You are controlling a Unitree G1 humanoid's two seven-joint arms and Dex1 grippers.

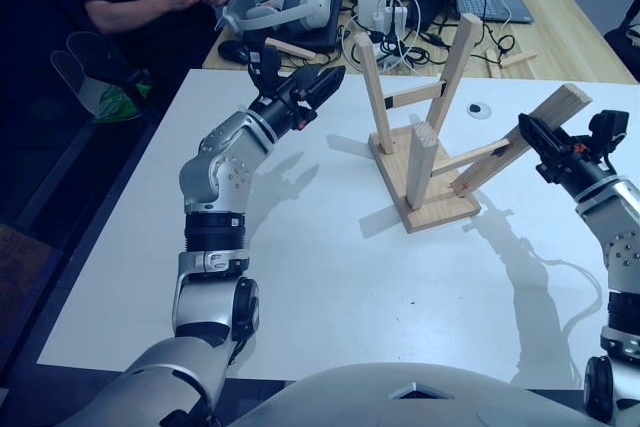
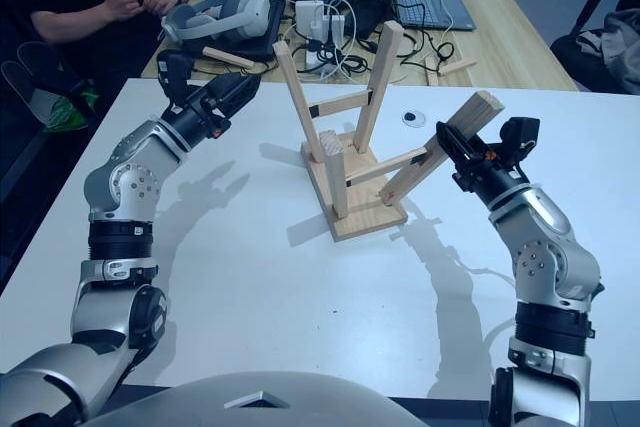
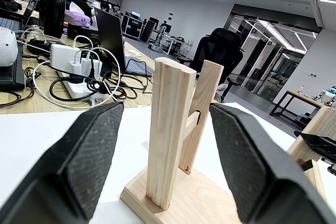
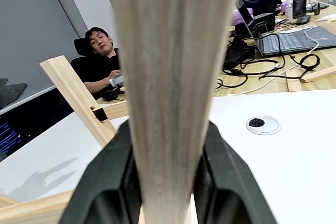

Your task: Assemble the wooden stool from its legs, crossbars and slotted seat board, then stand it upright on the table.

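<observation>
The stool stands upside down, its seat board [image 1: 432,212] flat on the white table [image 1: 330,287]. Two far legs [image 1: 372,87] point up, joined by a crossbar [image 1: 415,97]. A shorter-looking near leg [image 1: 420,162] also stands in the board. A fourth leg [image 1: 525,137] leans outward to the right, linked by a crossbar [image 1: 470,157]; my right gripper [image 1: 545,152] is shut on it, its fingers [image 4: 105,182] clamping the wood [image 4: 168,77]. My left gripper [image 1: 310,87] hovers open to the left of the stool, and the legs [image 3: 168,129] show between its pads [image 3: 79,166].
A cable grommet [image 1: 480,109] sits in the table behind the stool. The wooden desk [image 1: 560,27] beyond holds laptops, cables, a headset [image 1: 280,9] and a loose wooden piece [image 1: 290,47]. Bare tabletop lies in front of the stool.
</observation>
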